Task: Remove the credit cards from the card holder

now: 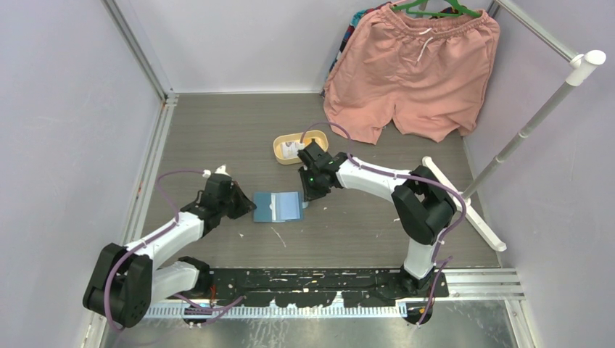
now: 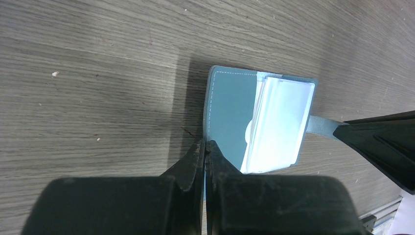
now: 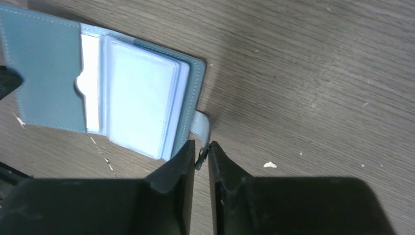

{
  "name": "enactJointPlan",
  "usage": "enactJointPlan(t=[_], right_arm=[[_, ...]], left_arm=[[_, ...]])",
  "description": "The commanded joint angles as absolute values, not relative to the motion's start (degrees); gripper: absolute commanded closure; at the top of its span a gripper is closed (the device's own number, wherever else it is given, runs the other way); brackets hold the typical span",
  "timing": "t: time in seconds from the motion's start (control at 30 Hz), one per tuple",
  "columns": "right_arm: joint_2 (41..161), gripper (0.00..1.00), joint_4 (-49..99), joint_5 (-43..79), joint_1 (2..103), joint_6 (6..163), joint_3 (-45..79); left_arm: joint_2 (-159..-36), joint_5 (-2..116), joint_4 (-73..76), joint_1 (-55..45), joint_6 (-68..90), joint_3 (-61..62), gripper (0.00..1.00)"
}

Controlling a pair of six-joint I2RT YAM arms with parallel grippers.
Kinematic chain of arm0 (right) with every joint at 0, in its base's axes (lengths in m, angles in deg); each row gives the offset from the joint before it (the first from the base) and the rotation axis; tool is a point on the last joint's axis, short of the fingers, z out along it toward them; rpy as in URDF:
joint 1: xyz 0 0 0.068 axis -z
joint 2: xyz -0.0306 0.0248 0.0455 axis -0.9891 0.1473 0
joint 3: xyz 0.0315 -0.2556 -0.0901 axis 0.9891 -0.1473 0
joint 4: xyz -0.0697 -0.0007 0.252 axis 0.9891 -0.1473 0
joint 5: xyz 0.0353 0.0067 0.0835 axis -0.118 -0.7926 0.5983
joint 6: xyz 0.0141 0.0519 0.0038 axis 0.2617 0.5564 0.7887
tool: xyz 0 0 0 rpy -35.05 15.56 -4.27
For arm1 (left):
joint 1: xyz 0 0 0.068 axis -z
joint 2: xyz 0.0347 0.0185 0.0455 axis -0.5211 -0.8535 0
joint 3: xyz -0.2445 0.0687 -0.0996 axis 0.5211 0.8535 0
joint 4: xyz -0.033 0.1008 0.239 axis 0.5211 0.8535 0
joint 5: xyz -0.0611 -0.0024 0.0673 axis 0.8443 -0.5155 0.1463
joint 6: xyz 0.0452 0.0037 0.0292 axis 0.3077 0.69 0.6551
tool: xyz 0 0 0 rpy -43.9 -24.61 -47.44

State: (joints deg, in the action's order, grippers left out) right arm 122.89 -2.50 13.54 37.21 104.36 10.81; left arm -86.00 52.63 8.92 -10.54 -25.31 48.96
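The card holder (image 1: 279, 206) lies open on the grey table, teal outside, light blue inside (image 2: 230, 112) (image 3: 46, 63). My left gripper (image 1: 249, 207) (image 2: 205, 143) is shut on the edge of its left cover. Clear sleeves (image 3: 139, 107) fan out on the right half. One of the credit cards (image 3: 90, 73) shows as a whitish strip inside the teal pocket. My right gripper (image 1: 308, 194) (image 3: 200, 147) stands at the holder's right side, its jaws nearly together on the closing strap (image 3: 201, 128). Another whitish card (image 1: 291, 149) lies in the yellow tray (image 1: 319, 138).
The yellow tray sits just behind the right gripper. Pink shorts (image 1: 413, 72) hang at the back right. A white stand (image 1: 508, 152) slants across the right side, its foot (image 1: 464, 206) on the table. Metal frame rails (image 1: 156, 145) run along the left edge.
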Motion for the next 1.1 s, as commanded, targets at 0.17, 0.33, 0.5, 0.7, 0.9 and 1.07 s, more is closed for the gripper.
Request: enactJointPlan(t=[0.17, 0.33, 0.5, 0.7, 0.9, 1.07], right_arm=[[122.7, 0.98, -4.1, 10.5, 36.9, 104.4, 13.3], [122.4, 0.99, -3.9, 10.5, 36.9, 104.4, 12.7], [122.6, 0.99, -3.4, 10.9, 37.0, 104.5, 12.4], [123.3, 0.99, -2.8, 11.5, 36.9, 104.8, 12.3], [123.7, 0.99, -2.0, 12.1, 36.9, 105.3, 11.9], [124.1, 0.99, -1.3, 12.7, 36.9, 105.7, 11.6]], left_arm=[[-84.1, 52.7, 9.5, -10.8, -24.8, 46.1, 1.00], [-84.5, 53.8, 9.4, -10.8, -25.1, 45.0, 1.00], [-85.1, 55.6, 10.0, -10.7, -25.0, 42.0, 1.00], [-87.2, 60.5, 6.2, -10.4, -28.4, 40.7, 1.00], [-90.2, 60.5, 3.8, -5.9, -29.2, 39.6, 1.00], [-93.5, 60.8, -0.8, -1.4, -30.6, 39.1, 0.97]])
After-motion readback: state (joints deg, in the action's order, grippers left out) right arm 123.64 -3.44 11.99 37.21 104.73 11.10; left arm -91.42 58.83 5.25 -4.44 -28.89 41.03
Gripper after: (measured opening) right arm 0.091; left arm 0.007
